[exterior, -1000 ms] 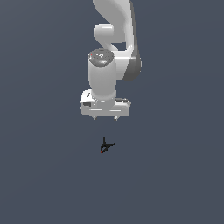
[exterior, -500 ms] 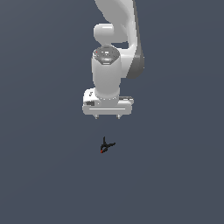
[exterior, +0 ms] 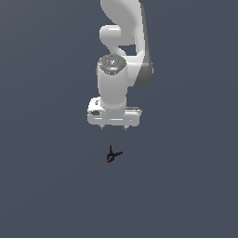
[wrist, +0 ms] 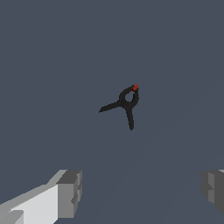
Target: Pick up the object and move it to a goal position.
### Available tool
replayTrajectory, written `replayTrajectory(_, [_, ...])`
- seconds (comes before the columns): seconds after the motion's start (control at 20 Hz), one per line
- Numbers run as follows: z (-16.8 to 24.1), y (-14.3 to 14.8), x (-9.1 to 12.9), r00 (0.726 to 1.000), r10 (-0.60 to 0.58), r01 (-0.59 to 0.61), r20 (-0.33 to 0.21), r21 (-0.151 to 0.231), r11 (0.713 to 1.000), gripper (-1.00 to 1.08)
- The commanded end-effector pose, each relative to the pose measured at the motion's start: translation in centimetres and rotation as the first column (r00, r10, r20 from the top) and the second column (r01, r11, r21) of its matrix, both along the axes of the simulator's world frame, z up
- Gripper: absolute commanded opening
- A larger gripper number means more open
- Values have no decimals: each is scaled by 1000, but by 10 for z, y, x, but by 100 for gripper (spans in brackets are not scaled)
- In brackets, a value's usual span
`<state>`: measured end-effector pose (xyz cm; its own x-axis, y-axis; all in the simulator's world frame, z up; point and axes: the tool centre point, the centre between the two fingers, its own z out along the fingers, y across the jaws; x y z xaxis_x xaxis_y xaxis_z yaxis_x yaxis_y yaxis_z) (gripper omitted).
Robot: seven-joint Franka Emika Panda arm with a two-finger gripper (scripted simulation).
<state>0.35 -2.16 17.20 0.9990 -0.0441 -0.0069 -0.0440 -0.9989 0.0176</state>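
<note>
Above the grey surface (exterior: pixel 46 186), the white tool (exterior: pixel 114 126) hung with its fingers (wrist: pixel 70 192) spread wide and nothing between them; over the preceding second the wrist had turned the tool slightly askew and edged lower. The object (exterior: pixel 112 155), a black clamp with a red tip, lay just below, untouched, so the grasp judged not yet begun. No brand, label or writing was legible
</note>
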Motion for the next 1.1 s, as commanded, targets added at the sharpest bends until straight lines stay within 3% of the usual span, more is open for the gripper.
replayTrajectory(0.0, [-7, -1, 5, 999, -36, 36, 0, 2, 999, 100])
replayTrajectory(0.35, [-36, -4, 26, 982, -190, 190, 3, 10, 982, 100])
replayTrajectory(0.7, [-75, -9, 47, 930, -367, 367, 5, 15, 930, 100])
replayTrajectory(1.05, [-100, -12, 59, 883, -469, 468, 7, 17, 883, 100])
